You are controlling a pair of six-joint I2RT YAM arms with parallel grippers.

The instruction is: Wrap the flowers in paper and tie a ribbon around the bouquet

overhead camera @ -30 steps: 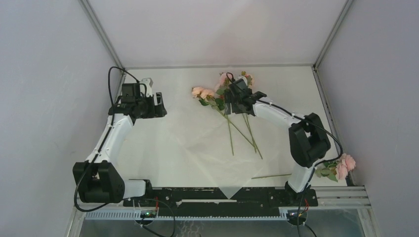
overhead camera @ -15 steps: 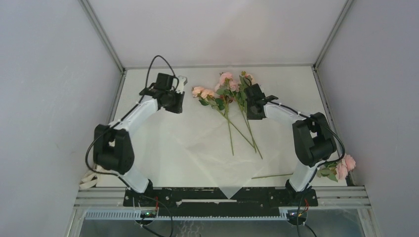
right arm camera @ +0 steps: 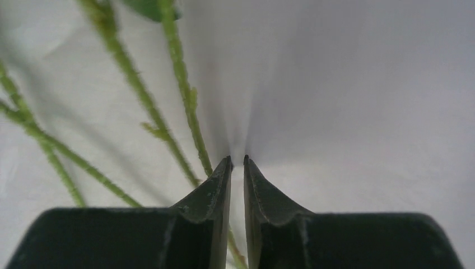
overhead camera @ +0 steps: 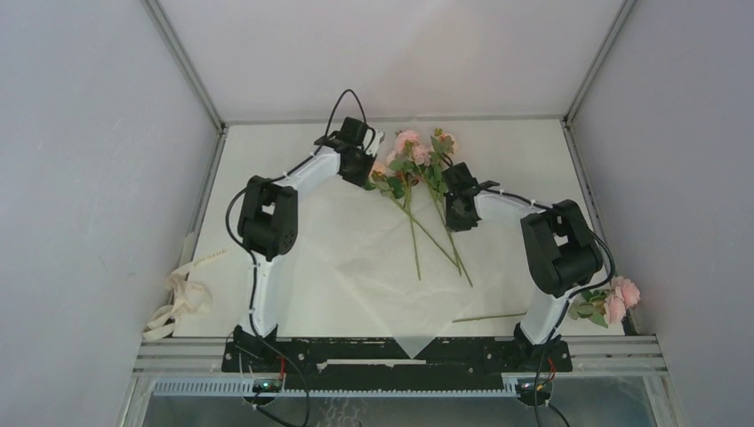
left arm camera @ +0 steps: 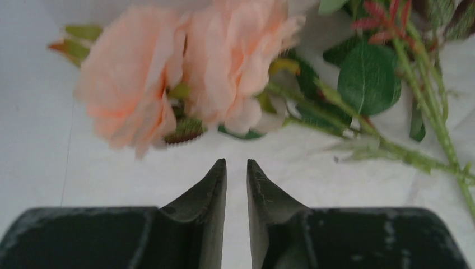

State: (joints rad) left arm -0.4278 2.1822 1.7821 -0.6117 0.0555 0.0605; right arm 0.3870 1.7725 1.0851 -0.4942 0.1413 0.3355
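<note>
Jaws just narrowed: right gripper (right arm camera: 237,159) reaches the rose stems; left gripper (left arm camera: 236,162) reaches the flowers (overhead camera: 409,156), nearly closed, hold unclear. Wrapping likely begins.

A white table (overhead camera: 533,147) stands enclosed by 3 plain grey walls (overhead camera: 89,133) under soft, even light.

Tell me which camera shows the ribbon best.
The top view: the ribbon lies looped at the table's left edge, fully visible. Neither wrist view shows it; the left sees roses, the right stems.
</note>
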